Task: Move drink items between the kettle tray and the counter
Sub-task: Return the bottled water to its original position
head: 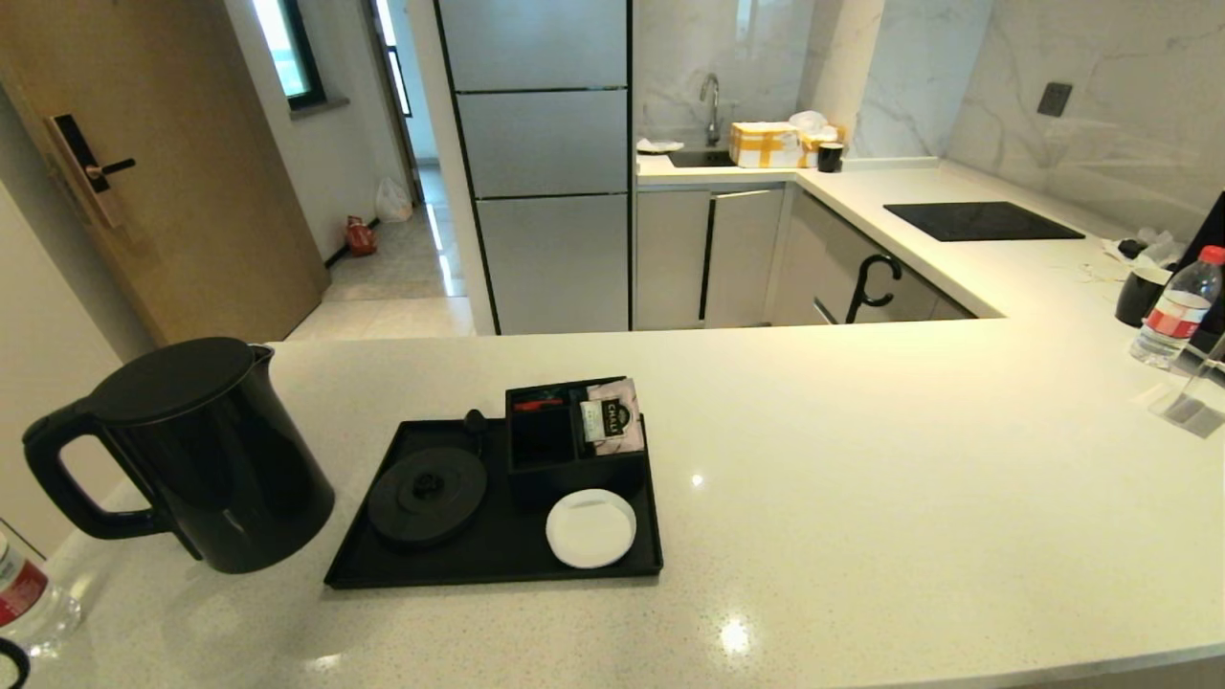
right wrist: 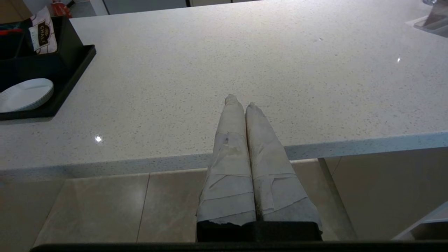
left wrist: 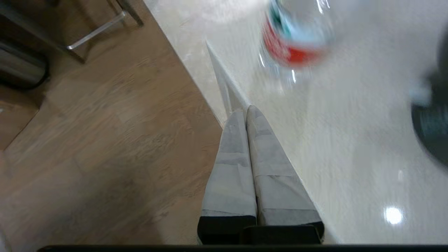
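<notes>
The tall black kettle (head: 191, 450) stands on the counter (head: 861, 478) left of the kettle tray (head: 498, 566). On the tray the round kettle base (head: 427, 495) is bare, beside the white coaster (head: 590, 527) and the divided box (head: 550, 445), which holds the tea sachet (head: 612, 416). A red-labelled water bottle (head: 24, 593) stands at the counter's near left corner, blurred in the left wrist view (left wrist: 295, 38). My left gripper (left wrist: 246, 110) is nearly shut on a thin, pale, flat thing above that counter edge. My right gripper (right wrist: 239, 101), shut and empty, hovers at the front edge, right of the tray (right wrist: 70, 80).
A second red-capped bottle (head: 1177, 306), a black mug (head: 1139, 295) and a clear stand (head: 1191, 407) sit at the far right. The black hob (head: 981, 220) lies on the far wing. Neither arm shows in the head view.
</notes>
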{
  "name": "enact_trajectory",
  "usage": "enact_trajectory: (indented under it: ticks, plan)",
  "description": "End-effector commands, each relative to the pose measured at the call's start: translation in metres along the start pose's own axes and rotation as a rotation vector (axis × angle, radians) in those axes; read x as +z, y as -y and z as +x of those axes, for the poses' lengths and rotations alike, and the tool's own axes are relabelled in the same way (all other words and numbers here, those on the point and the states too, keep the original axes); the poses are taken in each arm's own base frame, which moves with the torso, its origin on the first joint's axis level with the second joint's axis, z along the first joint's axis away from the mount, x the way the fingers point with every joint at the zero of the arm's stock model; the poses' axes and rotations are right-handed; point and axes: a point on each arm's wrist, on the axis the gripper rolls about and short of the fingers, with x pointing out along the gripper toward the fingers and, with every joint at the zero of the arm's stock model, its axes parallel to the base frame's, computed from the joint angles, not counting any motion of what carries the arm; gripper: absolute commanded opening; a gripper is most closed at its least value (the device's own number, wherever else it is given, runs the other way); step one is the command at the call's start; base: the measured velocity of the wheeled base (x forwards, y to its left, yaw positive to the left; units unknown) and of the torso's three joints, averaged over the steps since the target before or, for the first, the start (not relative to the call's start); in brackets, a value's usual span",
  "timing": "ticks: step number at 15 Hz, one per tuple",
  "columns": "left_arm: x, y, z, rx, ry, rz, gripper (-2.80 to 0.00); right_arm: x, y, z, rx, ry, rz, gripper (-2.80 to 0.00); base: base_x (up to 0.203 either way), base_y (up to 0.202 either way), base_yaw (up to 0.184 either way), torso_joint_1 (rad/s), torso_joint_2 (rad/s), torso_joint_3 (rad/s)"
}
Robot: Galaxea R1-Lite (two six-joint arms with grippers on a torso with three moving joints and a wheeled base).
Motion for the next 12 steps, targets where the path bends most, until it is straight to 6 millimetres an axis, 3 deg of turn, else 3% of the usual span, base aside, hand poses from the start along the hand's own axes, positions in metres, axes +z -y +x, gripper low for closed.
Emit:
enact_trajectory:
  ticks: [1,6,7,12]
  plan:
    - [0.002,-0.002,0.015,0.029,-0.018,-0.013,-2.8,0.0,0.0,0.0,0.0,-0.002,0.0,-2.8,0.0,0.0,0.0,0.0,0.0,0.0]
    - [0.002,-0.002,0.027,0.042,-0.028,-0.022,-2.8,0.0,0.0,0.0,0.0,-0.002,0.002,-2.8,0.0,0.0,0.0,0.0,0.0,0.0]
    - [0.002,-0.002,0.027,0.042,-0.028,-0.023,0.0,0.0,0.0,0.0,0.0,-0.002,0.002,-2.8,0.0,0.0,0.0,0.0,0.0,0.0]
    - [0.004,-0.004,0.015,-0.01,0.007,0.012,0.0,0.0,0.0,0.0,0.0,-0.002,0.0,-2.8,0.0,0.0,0.0,0.0,0.0,0.0]
